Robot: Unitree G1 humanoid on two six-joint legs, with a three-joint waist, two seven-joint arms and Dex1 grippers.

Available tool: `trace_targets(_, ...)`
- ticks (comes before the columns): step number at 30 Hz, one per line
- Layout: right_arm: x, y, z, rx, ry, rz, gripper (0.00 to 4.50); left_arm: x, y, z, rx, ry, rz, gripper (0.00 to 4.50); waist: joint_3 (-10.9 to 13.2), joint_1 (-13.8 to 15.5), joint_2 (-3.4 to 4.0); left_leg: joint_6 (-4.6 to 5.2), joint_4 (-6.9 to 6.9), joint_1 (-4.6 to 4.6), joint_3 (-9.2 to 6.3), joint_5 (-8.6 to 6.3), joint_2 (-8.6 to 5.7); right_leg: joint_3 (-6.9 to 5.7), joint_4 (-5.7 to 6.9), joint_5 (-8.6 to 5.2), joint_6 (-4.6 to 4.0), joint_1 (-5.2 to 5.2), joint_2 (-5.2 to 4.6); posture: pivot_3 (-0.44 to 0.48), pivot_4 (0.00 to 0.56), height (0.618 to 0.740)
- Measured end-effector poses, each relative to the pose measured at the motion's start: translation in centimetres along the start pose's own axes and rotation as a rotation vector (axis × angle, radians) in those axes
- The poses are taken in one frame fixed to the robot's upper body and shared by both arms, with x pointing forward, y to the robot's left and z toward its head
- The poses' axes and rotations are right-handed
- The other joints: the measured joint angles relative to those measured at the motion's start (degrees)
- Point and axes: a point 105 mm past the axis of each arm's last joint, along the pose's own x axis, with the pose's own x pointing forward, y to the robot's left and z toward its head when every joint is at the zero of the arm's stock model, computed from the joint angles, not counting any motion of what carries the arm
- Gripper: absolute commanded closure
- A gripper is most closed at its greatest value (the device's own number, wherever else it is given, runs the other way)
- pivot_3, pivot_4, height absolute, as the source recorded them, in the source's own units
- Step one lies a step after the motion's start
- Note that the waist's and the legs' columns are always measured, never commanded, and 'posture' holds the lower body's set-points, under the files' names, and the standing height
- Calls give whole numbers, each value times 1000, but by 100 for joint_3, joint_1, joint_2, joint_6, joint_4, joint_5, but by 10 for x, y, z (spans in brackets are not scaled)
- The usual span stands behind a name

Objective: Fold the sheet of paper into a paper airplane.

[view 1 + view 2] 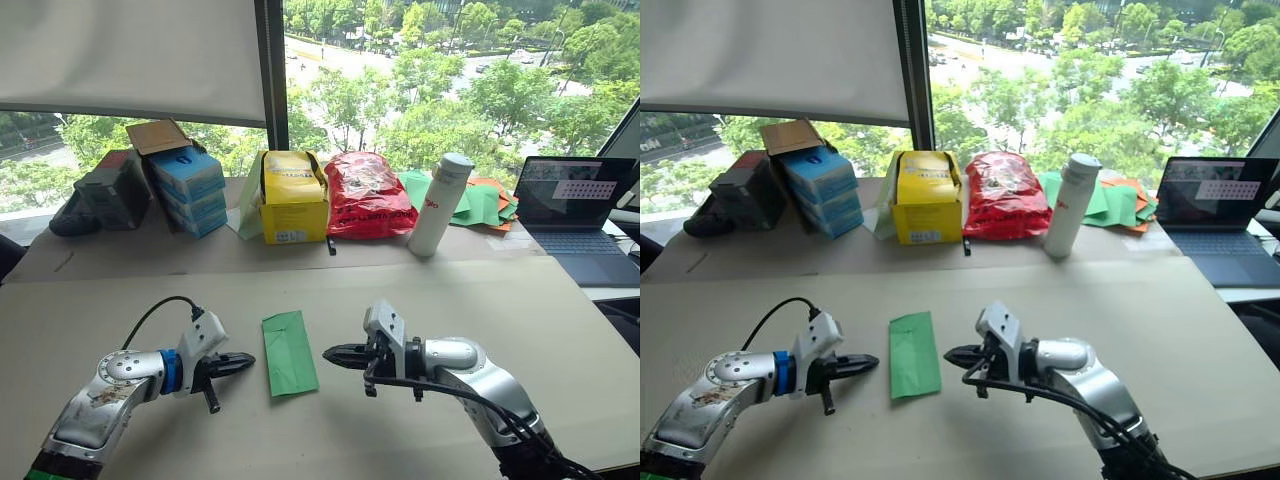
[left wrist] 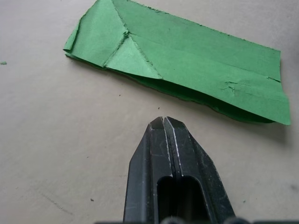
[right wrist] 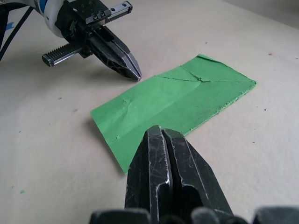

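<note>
Lying flat between both pinched-shut grippers, the thin creased bright-green sheet of paper (image 1: pixel 289 352) looks light and flimsy (tears easily); lift a long edge

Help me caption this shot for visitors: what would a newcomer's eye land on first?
First, the bright green sheet of paper, folded into a narrow strip, lying flat on the beige table between the two arms. The left tool and right tool sit on either side, both shut, tips aimed at it without touching. Behind stand a yellow box, a red bag and a white bottle.
</note>
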Motion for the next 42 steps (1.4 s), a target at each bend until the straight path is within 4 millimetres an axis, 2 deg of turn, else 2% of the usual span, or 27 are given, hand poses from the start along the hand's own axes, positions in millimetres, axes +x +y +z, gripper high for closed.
trace_targets(7, -4, -5, 0, 12, -3, -38, 4430, 14, -1, 8, 15, -35, -14, 4500, 0, 14, -1, 0, 7, 1, 2, 5, 1, 0, 12, 0, 0, 2, 30, 0, 150, 740)
trace_targets(9, -4, -5, 1, 17, -6, -40, 4430, 18, 1, 13, 20, -55, -14, 4500, 1, 24, -2, 2, 16, -2, 2, 4, 2, 0, 14, 0, 0, 3, 62, 0, 150, 740)
trace_targets(12, -5, -5, 3, 21, -11, -53, 4430, 20, 6, 30, 53, -92, -13, 4500, 2, 38, -3, 11, 49, -10, 1, -1, 7, 0, 22, 1, 2, 6, 71, 0, 150, 740)
trace_targets(15, -6, -8, 3, 24, -13, -78, 4430, 23, 6, 38, 71, -108, -20, 4500, 2, 42, -3, 22, 65, -10, 3, -8, 5, -1, 22, 5, 11, 13, 72, 0, 150, 740)
trace_targets(19, -11, -17, 8, 24, -37, -135, 4430, 42, -1, 50, 77, -150, -72, 4500, 2, 86, -4, 29, 79, -10, 5, -12, 2, -14, 17, 12, 23, 25, 76, 0, 150, 740)
trace_targets(24, -20, -35, 29, 7, -104, -202, 4430, 83, -7, 62, 120, -170, -125, 4500, 2, 102, -4, 31, 91, -7, 5, -13, -1, -25, 14, 14, 26, 40, 81, 0, 150, 740)
trace_targets(27, -19, -39, 41, -21, -127, -207, 4430, 96, -18, 63, 135, -170, -165, 4500, 2, 56, -4, 27, 89, -5, 6, -10, 2, -19, 12, 14, 26, 41, 93, 0, 150, 740)
trace_targets(31, 0, -40, 40, -18, -105, -189, 4430, 93, -17, 60, 133, -165, -155, 4500, 2, -17, -4, 24, 84, 2, 5, -8, 5, -14, 13, 13, 24, 40, 94, 0, 150, 740)
trace_targets(34, 15, -44, 22, -4, -16, -206, 4430, 86, -17, 49, 121, -146, -143, 4500, 2, -32, -4, 28, 86, 0, 5, -10, 4, -14, 14, 13, 24, 40, 85, 0, 150, 740)
trace_targets(38, 19, -53, -4, 19, 91, -244, 4430, 68, -9, 31, 98, -97, -90, 4500, 2, -21, -3, 25, 88, -1, 5, -9, 2, -13, 13, 14, 26, 40, 77, 0, 150, 740)
trace_targets(42, 22, -50, -22, 8, 168, -231, 4430, 48, -1, 19, 95, -71, -38, 4500, 2, -34, -3, 23, 86, 3, 4, -9, 4, -2, 13, 14, 26, 42, 73, 0, 150, 740)
